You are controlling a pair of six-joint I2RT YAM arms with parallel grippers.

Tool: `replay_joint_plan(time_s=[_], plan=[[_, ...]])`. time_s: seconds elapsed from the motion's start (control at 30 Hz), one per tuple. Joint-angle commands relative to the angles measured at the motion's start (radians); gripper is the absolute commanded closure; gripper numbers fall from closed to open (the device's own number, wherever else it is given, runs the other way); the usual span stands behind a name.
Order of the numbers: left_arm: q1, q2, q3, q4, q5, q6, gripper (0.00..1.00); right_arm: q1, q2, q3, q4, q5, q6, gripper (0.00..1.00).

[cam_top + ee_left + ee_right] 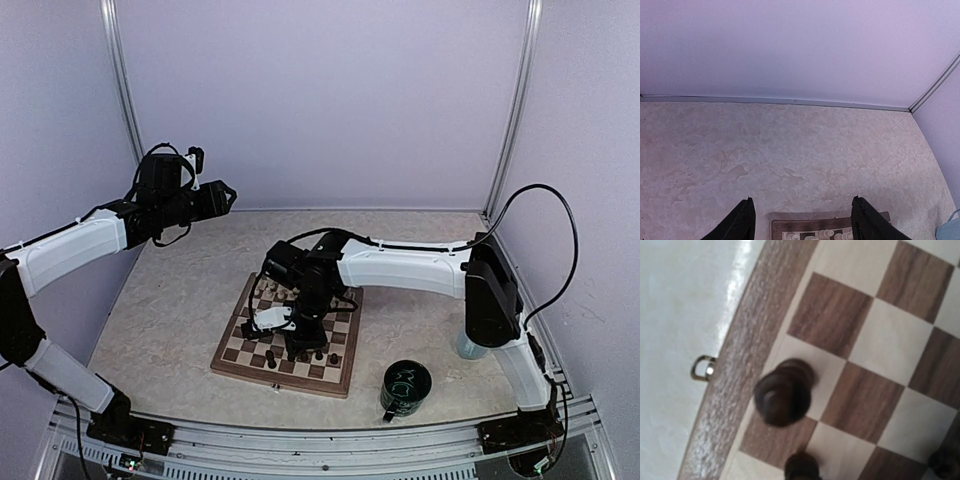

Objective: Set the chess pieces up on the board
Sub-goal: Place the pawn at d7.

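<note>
Right wrist view: dark piece (782, 395) at an edge square of the board (725, 390) | right tool (303, 338) pressed together, grasp not discernible | left tool (802, 220) spread, empty, above tabletop (790, 150) | piece should be centred on its square and set upright before release.

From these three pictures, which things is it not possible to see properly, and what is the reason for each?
- Right hand: top view, the right arm above covers its fingertips; whether it holds a piece is unclear.
- Dark piece: right wrist view, blurred; its kind is unclear.
- White pieces: left wrist view, cut by the bottom edge.
- Pale cup: top view, partly behind the same arm.
</note>
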Motion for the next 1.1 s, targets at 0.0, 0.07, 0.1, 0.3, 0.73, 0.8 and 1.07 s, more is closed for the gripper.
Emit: replay_joint_plan(time_s=[0.0,0.07,0.1,0.3,0.73,0.8,1.07], plan=[[0.005,-0.013,0.029,-0.003,0.008,-0.004,0.35,0.006,0.019,0.024,-0.002,0.016,0.010,0.90],[0.004,-0.011,0.029,-0.002,0.008,-0.004,0.35,0.006,0.021,0.021,0.005,0.022,0.010,0.90],[0.005,-0.011,0.029,-0.003,0.008,-0.004,0.35,0.006,0.021,0.020,0.009,0.025,0.009,0.90],[0.005,-0.013,0.029,-0.002,0.008,-0.004,0.34,0.006,0.031,0.016,0.027,0.043,0.010,0.87],[0.004,-0.013,0.029,-0.002,0.008,-0.006,0.34,0.006,0.044,0.015,0.035,0.048,0.011,0.83],[0.005,-0.013,0.029,-0.002,0.008,-0.006,0.34,0.006,0.044,0.014,0.036,0.050,0.011,0.80],[0.005,-0.013,0.029,-0.002,0.008,-0.005,0.34,0.006,0.011,0.048,0.003,0.058,0.013,0.68]])
